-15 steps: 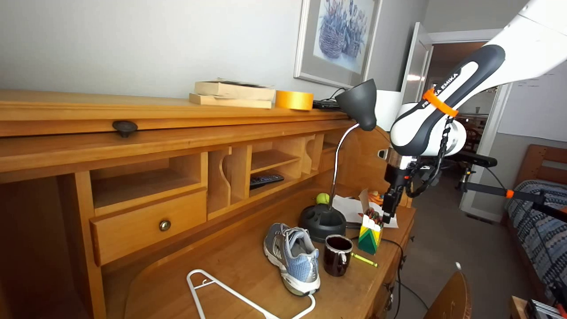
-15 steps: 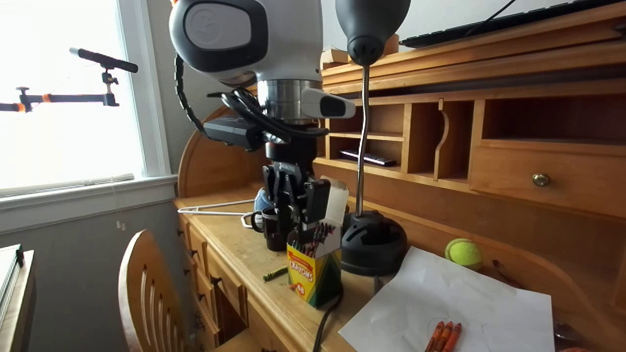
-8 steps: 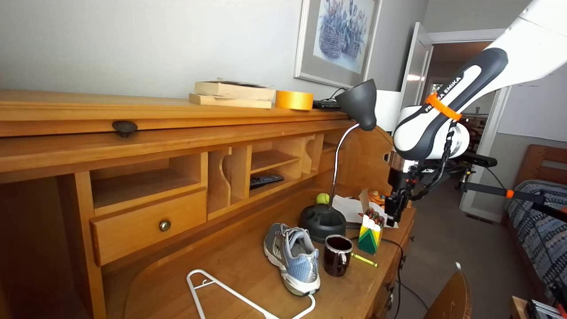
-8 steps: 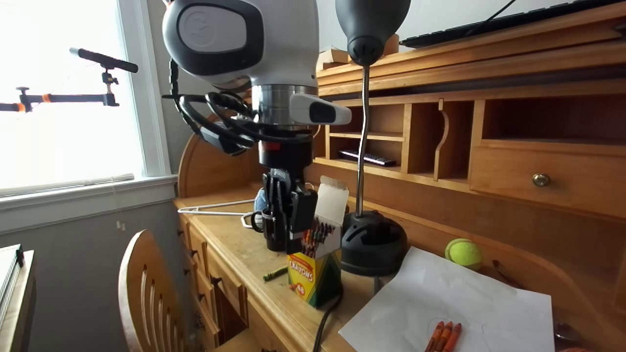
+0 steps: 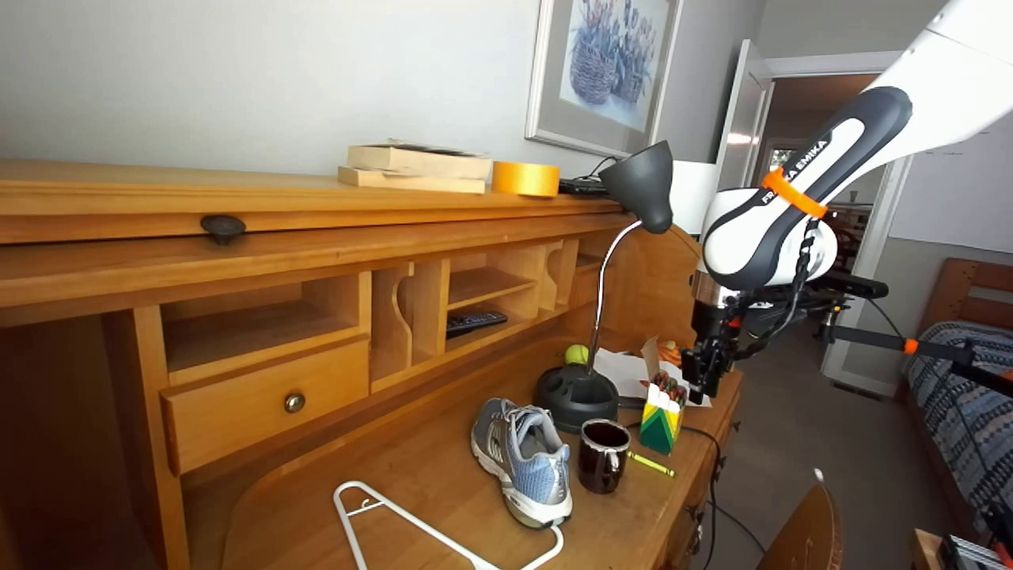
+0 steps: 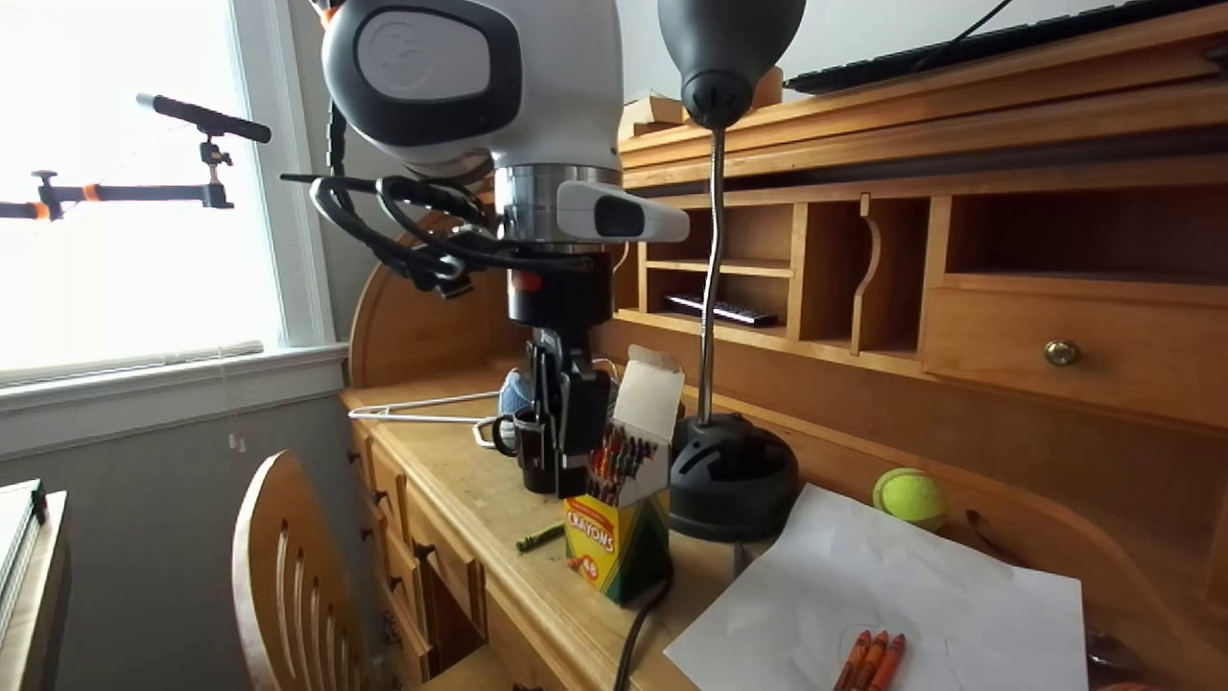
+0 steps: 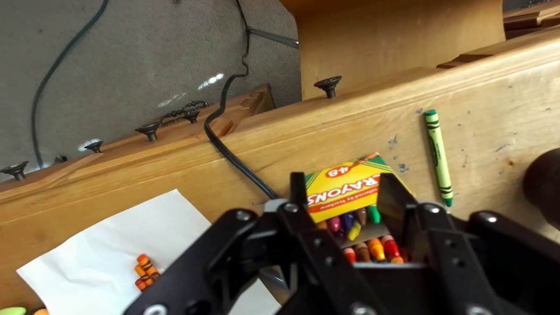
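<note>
My gripper is open, its two fingers apart with nothing between them. It points down and hangs over the front side of a yellow and green crayon box. The box stands upright with its lid up; several crayons of mixed colours show inside. In both exterior views the gripper is close to the box; whether it touches the box I cannot tell. A green crayon lies on the desk beside the box, near a dark mug.
A black lamp stands right beside the box. White paper with 3 orange crayons and a tennis ball lie nearby. A shoe and a white hanger lie past the mug. A black cord runs over the desk edge.
My gripper has moved slightly toward the desk's front edge and down, and has turned about its vertical axis. The crayons in the box are less covered by it. The objects on the desk have not moved.
</note>
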Motion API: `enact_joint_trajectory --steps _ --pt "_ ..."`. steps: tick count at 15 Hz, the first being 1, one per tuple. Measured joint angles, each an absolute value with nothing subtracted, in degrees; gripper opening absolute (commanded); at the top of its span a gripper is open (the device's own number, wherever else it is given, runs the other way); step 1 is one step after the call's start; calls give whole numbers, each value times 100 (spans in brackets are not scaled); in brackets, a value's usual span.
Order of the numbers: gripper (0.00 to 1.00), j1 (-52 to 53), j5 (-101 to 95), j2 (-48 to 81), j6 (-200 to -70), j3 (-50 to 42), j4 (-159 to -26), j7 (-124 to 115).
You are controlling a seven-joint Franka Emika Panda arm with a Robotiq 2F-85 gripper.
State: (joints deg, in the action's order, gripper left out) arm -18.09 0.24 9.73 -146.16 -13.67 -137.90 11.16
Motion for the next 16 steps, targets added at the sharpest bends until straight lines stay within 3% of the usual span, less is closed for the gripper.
enact_joint_trajectory --steps 9,10,12,14,16 --pt "52 -1738 -59 988 -14700 -1415 -13703 476" --pt "57 -1734 -59 993 -14700 -1415 -13690 432" --pt "81 -1717 -59 1000 -14700 -1415 -13673 340" --pt "94 -1704 -59 1001 -14700 -1415 -13666 284" --pt "100 -1693 -59 1001 -14700 -1415 -13659 234"
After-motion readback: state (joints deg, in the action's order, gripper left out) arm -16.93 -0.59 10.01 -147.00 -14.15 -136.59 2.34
